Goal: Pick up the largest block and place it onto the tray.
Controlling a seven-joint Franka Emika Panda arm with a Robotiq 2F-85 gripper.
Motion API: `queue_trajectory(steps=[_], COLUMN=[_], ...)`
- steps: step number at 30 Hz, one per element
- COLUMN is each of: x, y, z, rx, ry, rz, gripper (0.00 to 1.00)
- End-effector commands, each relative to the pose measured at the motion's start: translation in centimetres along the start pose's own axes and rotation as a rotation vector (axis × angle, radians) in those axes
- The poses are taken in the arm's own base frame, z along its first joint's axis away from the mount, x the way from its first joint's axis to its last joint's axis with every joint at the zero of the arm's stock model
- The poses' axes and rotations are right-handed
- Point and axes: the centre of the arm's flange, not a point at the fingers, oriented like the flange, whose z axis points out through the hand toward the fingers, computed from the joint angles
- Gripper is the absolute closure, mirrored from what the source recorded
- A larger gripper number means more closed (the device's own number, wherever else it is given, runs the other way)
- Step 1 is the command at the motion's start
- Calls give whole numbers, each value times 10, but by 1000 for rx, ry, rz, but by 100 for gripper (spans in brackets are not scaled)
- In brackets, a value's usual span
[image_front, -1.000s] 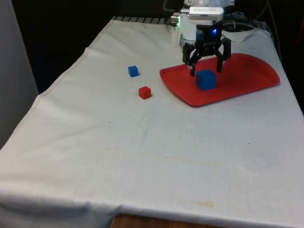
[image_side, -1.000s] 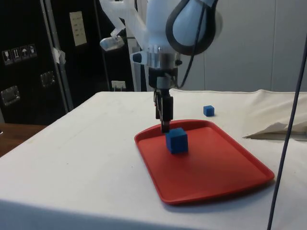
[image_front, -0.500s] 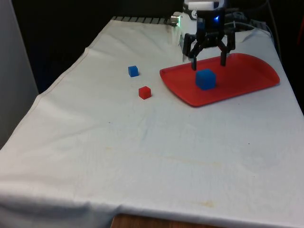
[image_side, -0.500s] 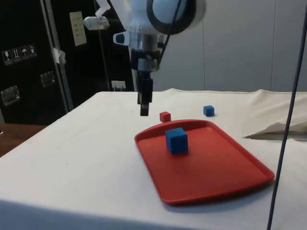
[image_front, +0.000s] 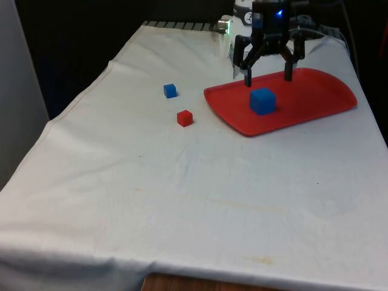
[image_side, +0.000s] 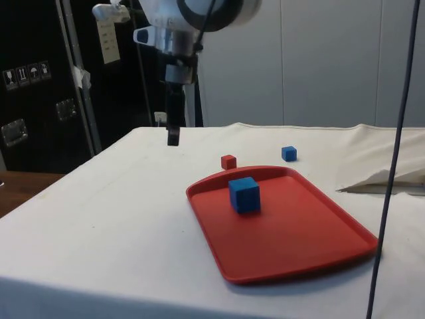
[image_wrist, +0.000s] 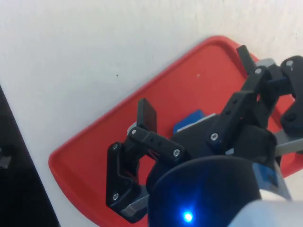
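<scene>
1. Rising off the flat red plastic tray (image_front: 315,97), the black two-finger end effector (image_front: 267,76) now hangs higher, fingers spread, holding nothing.
2. Left to right in the front view, on the white-clothed table (image_front: 182,194): small blue cube (image_front: 170,91), small red cube (image_front: 185,117), then the large blue cube (image_front: 262,100) on the tray.
3. Dark cabinets (image_side: 40,80) stand behind the table.

Blue block (image_wrist: 188,120) mostly hidden behind gripper (image_wrist: 194,80); tray (image_wrist: 94,156) partly covered.

A lab or test room: a tabletop (image_front: 182,182) draped in white cloth, dark cabinets (image_side: 40,80) with stuck-on labels behind it, plain pale wall panels (image_side: 332,60), and hanging cables (image_side: 398,133).
</scene>
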Motion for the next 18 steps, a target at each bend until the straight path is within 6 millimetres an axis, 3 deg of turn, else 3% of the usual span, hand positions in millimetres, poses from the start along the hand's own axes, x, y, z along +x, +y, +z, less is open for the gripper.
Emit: queue_trajectory(steps=[1,18], x=[4,59], y=[1,26], z=[-1,-12], rx=[6,-8], ry=[0,16], rz=[1,13], gripper=[0,0])
